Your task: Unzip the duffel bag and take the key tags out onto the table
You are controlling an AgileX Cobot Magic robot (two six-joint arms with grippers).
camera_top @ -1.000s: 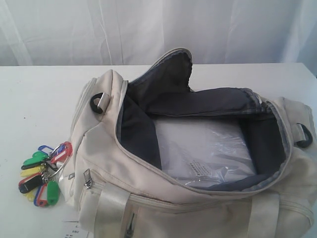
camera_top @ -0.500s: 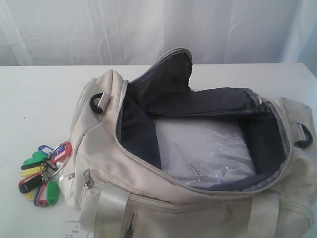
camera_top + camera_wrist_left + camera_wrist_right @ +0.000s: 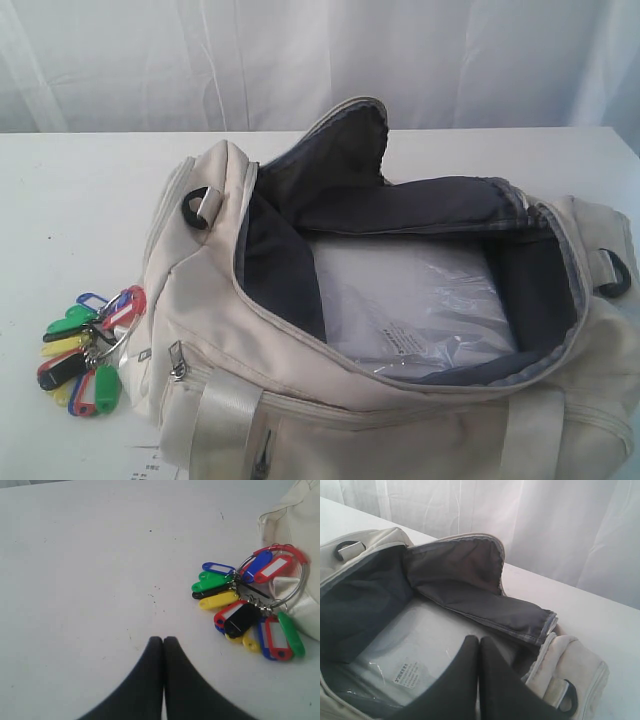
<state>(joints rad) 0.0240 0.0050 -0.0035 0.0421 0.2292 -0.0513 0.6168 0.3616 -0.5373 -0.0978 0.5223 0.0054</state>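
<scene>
The bunch of coloured plastic key tags [image 3: 250, 610] on a metal ring lies on the plain white counter [image 3: 75, 580], near but clear of the closed, empty left tool [image 3: 163, 641]. The ring appears to touch the cream fabric duffel bag [image 3: 450, 410]. The closed right tool [image 3: 479, 641] is in front of the unzipped bag, pointing toward its clear-wrapped white packet [image 3: 420, 650]. Only the wrist views show either tool.

The left claw [image 3: 163, 640] and right claw [image 3: 479, 640] are smooth, matte black, tapering to rounded tips.
</scene>
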